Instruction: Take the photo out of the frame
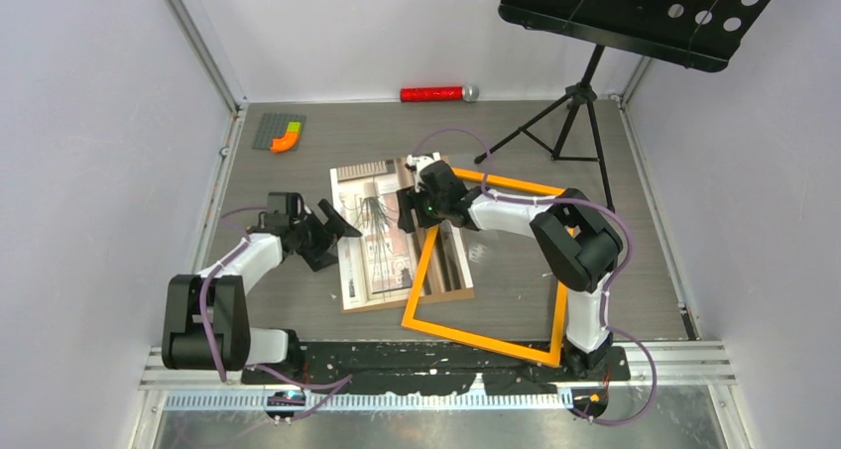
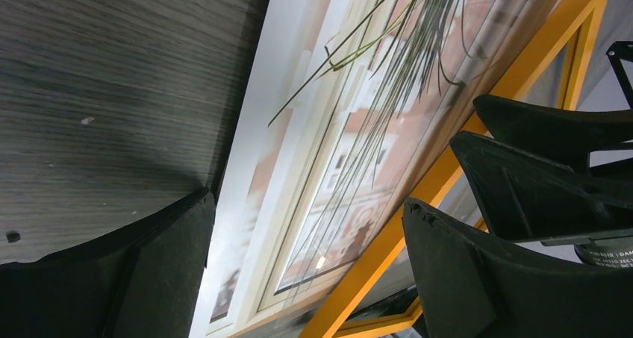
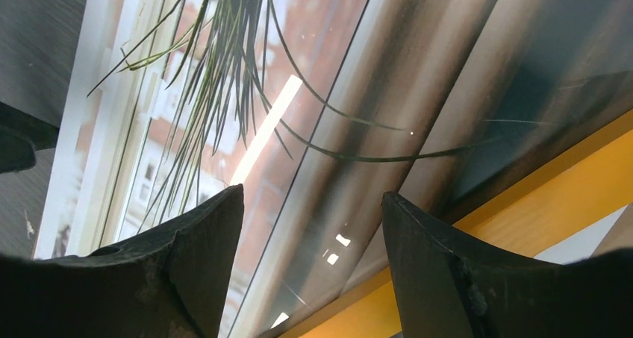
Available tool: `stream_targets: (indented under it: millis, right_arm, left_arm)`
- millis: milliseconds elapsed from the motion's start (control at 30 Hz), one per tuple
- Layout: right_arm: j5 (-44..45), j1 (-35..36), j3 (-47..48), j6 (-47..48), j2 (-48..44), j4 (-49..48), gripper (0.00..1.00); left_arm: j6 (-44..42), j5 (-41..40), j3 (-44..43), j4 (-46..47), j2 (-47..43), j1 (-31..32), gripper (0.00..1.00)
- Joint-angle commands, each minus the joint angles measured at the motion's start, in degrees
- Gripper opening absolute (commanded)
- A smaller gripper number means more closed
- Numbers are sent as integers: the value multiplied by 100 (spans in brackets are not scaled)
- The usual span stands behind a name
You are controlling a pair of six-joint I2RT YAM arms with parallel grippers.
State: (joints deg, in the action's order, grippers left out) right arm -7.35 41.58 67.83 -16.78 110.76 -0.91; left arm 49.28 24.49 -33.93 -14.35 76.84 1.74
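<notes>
The photo (image 1: 375, 233) lies flat mid-surface (image 1: 516, 271) on a brown backing board (image 1: 407, 300). The frame (image 1: 476, 336) sits skewed toward its 4 o'clock, one rail crossing the print's right side. Your right tool (image 1: 409, 209) is spread open over its 1 o'clock corner. Your left tool (image 1: 342, 236) is open at its 9 o'clock edge.

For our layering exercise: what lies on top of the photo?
The orange frame lies skewed over the right part of the photo, one rail crossing it. The print under that rail is covered.
</notes>
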Motion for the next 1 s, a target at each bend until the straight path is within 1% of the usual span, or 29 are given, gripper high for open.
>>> stream_targets:
  millis: [0, 33, 100, 167, 233, 333, 433, 500, 533, 600, 633, 667, 733, 800, 867, 967]
  right_arm:
    - [551, 28, 465, 178, 260, 959, 73]
    - [630, 15, 497, 171, 318, 1226, 73]
    - [1203, 16, 608, 204, 411, 1663, 73]
    - [1522, 0, 673, 264, 474, 2071, 73]
    - [1625, -78, 685, 251, 529, 2387, 73]
    - [1718, -234, 616, 140, 517, 2740, 73]
    - [2381, -273, 654, 161, 454, 3095, 73]
    - [2574, -292, 644, 215, 395, 3112, 73]
    - [2538, -294, 639, 272, 385, 3017, 73]
    - [2145, -280, 668, 319, 417, 2851, 73]
    - [1690, -273, 672, 326, 470, 2767, 73]
    - [1419, -271, 671, 289, 498, 2568, 73]
    - [224, -247, 635, 105, 609, 2231, 71]
    - [55, -149, 720, 18, 743, 2185, 70]
    - [130, -71, 880, 37, 890, 2344, 69]
    - [180, -76, 908, 43, 968, 2418, 69]
  left_arm:
    - [-86, -101, -121, -101, -292, 2, 93]
    - [-115, -132, -141, -169, -331, 2, 93]
    - [-184, -175, -187, -292, -380, 2, 93]
    - [-251, -248, -214, -386, -425, 2, 94]
    - [-296, -307, -225, -457, -425, 2, 95]
    - [-362, -238, -288, -481, -340, 2, 95]
    - [-379, -73, -312, -411, -246, 33, 95]
    - [-398, -30, -343, -391, -210, 87, 95]
    - [-401, -25, -369, -389, -183, 112, 96]
    - [-401, -2, -434, -377, -81, 128, 96]
    - [-413, -13, -490, -383, -18, 125, 96]
    - [-439, -81, -544, -385, 53, 125, 96]
    - [-516, -178, -705, -419, 243, 130, 96]
    - [-559, -257, -854, -429, 465, 133, 96]
    - [-598, -195, -1005, -401, 711, 131, 94]
    - [-466, 187, -1035, -4, 920, 130, 93]
